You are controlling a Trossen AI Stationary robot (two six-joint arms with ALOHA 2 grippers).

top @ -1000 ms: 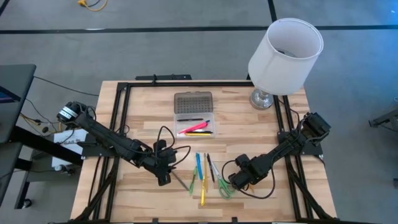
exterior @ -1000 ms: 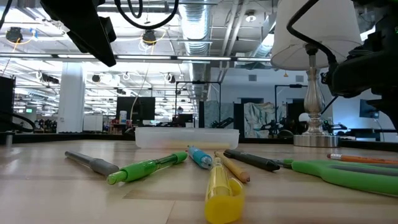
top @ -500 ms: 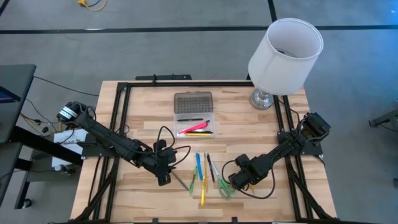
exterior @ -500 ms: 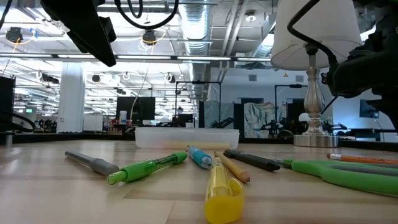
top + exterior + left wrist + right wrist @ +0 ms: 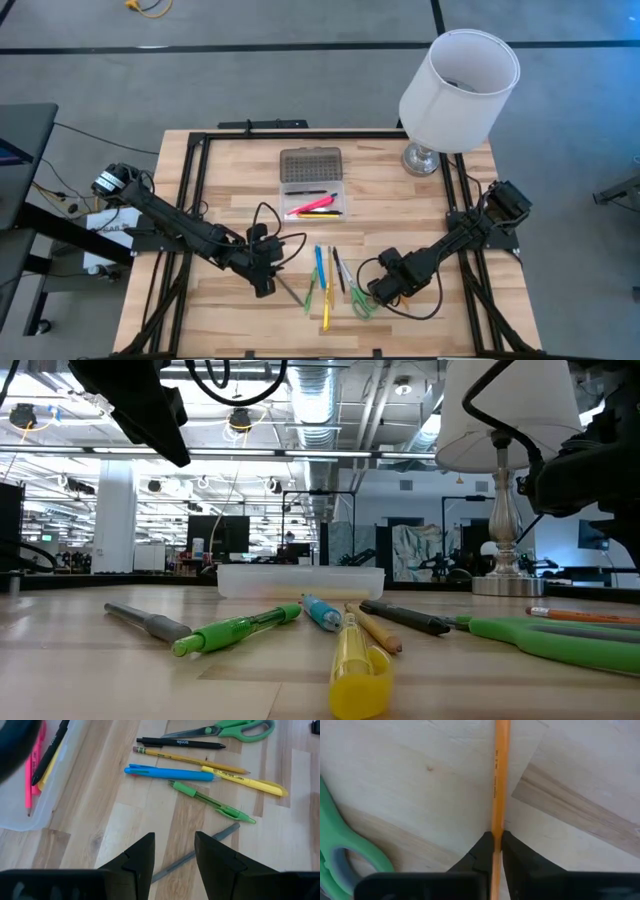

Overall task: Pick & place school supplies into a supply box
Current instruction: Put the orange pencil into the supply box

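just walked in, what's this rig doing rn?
Sorting school supplies into the supply box, which already holds a few pens. The right gripper is shut on an orange pencil beside the green scissors. The left gripper hangs open over a grey pen. Other pens lie loose mid-table.

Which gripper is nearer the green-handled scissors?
Right. The right gripper, shut on an orange pencil, is beside the green-handled scissors; the left gripper sits beyond the loose pens.
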